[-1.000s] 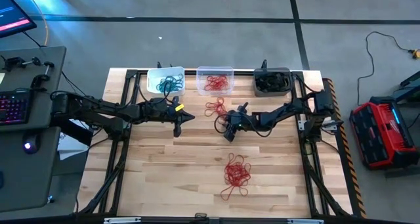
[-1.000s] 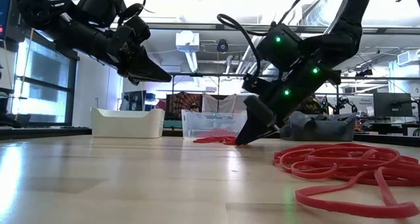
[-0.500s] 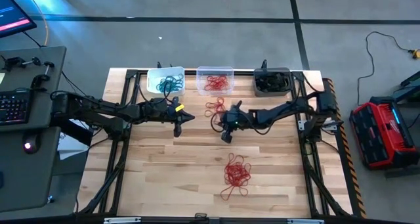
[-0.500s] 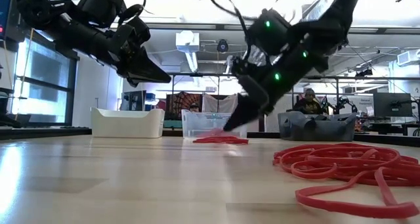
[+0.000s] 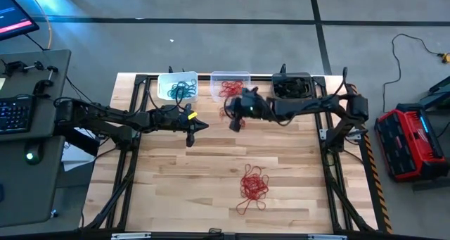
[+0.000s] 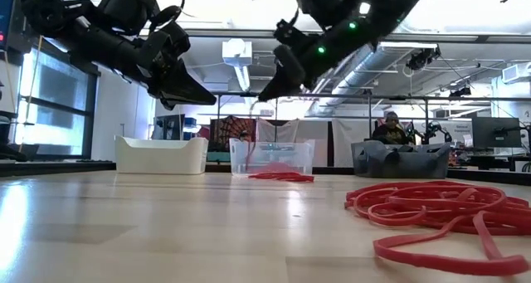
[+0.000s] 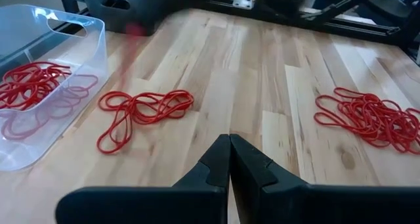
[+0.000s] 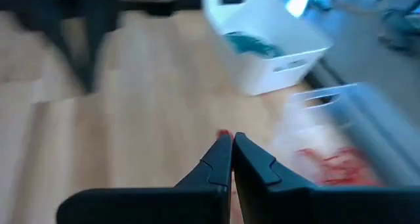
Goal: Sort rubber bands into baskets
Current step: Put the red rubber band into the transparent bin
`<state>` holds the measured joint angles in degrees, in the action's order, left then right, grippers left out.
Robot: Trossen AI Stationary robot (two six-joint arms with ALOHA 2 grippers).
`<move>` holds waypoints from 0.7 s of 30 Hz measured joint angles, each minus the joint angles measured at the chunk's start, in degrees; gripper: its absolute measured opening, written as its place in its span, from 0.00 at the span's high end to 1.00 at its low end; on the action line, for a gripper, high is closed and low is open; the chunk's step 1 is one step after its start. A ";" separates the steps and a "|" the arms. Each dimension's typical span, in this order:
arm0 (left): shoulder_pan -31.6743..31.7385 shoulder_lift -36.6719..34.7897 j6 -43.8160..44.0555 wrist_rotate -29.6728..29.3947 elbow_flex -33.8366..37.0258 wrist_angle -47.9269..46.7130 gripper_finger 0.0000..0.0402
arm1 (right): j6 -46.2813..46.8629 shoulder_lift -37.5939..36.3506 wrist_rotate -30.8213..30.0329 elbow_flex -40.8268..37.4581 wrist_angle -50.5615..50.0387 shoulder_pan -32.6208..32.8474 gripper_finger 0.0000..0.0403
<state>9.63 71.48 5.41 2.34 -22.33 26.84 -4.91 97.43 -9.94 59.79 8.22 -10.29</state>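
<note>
Three baskets stand along the far edge: a white one (image 5: 177,87) with teal rubber bands, a clear one (image 5: 230,87) with red bands, and a dark grey one (image 5: 292,86). A small bunch of red bands (image 7: 144,109) lies in front of the clear basket. A larger red pile (image 5: 254,185) lies nearer the front. My right gripper (image 6: 261,96) hangs above the small bunch, shut on a red band (image 6: 249,134). My left gripper (image 5: 200,125) hovers left of it, shut, with nothing in it. My right gripper pinches a strand of a red rubber band (image 8: 223,133) between its two fingertips. The fingers slant down toward the table's left. The band hangs below them as a thin stretched line; I cannot tell whether its lower end still touches the bunch on the table.
The black frame rails (image 5: 133,113) run along the table's left and right sides. Bare wood lies between the two red piles and across the table's left half. A person (image 6: 390,127) sits in the room far behind the table.
My right gripper has risen from the table at the small red bunch and moved toward the far edge and a little left. It has drawn one red band up with it. The rest of the bunch has stayed on the wood.
</note>
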 joint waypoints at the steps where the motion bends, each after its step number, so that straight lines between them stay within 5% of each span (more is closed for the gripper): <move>1: -0.01 0.00 0.00 0.01 0.00 0.02 1.00 | -0.81 0.04 -0.87 1.01 -0.70 -0.87 1.00; 12: -0.67 0.00 -0.02 -0.01 0.00 -0.04 1.00 | -8.17 0.09 -3.02 6.47 -2.01 -12.61 1.00; 21: -0.67 0.00 -0.04 -0.01 0.00 0.07 1.00 | -5.64 6.01 5.90 6.58 -0.55 -19.98 1.00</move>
<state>8.97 71.48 5.37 2.33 -22.33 26.91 -10.55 103.44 -4.04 66.37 7.67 -30.27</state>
